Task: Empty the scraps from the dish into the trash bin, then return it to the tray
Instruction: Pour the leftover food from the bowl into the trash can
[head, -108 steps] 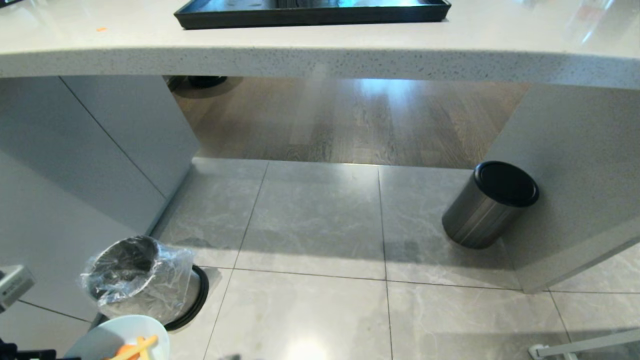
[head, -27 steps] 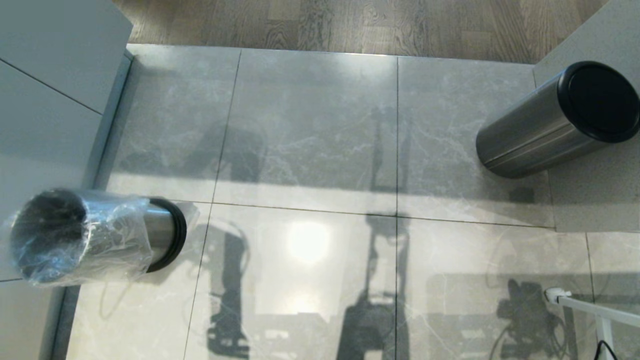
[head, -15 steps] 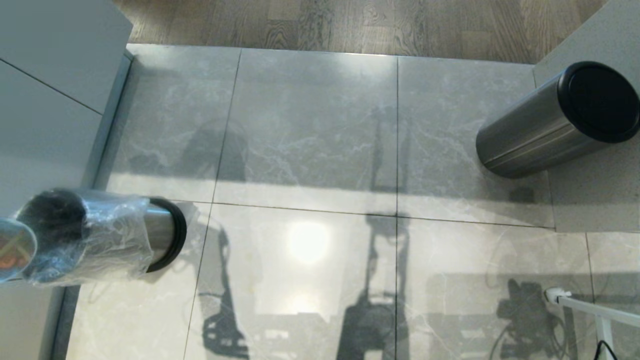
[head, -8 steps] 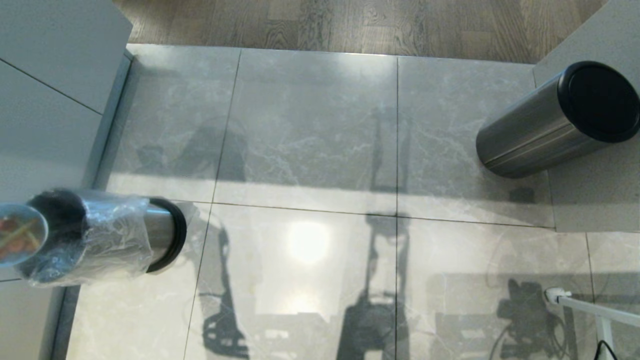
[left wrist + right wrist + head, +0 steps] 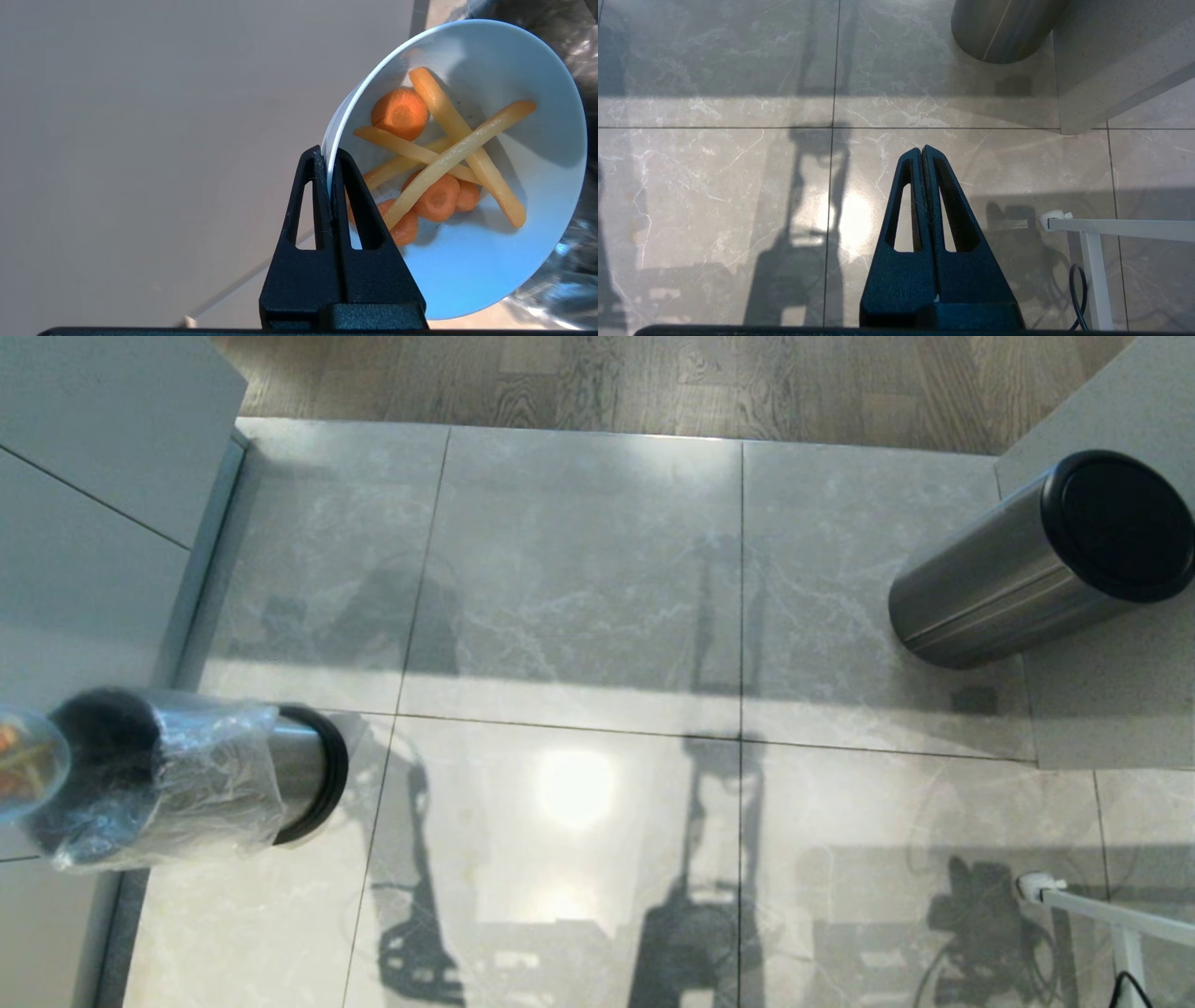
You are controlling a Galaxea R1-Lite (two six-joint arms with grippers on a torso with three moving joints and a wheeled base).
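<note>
At far left of the head view: dish (image 5: 23, 761) tilted over the lined trash bin (image 5: 177, 775), scraps (image 5: 439, 154) still inside, left gripper (image 5: 329, 172) clamped on its rim. Across the tiled floor (image 5: 579, 616), lidded steel cylinder (image 5: 1027, 565). Right wrist view: right gripper (image 5: 923, 154) pressed closed, empty, above the floor.

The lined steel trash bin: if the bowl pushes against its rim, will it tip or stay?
The brushed-steel trash bin with the crinkled clear liner looks tall, narrow and probably light, so it may tip or slide on the glossy tile floor. Its thin liner would likely just crumple.
</note>
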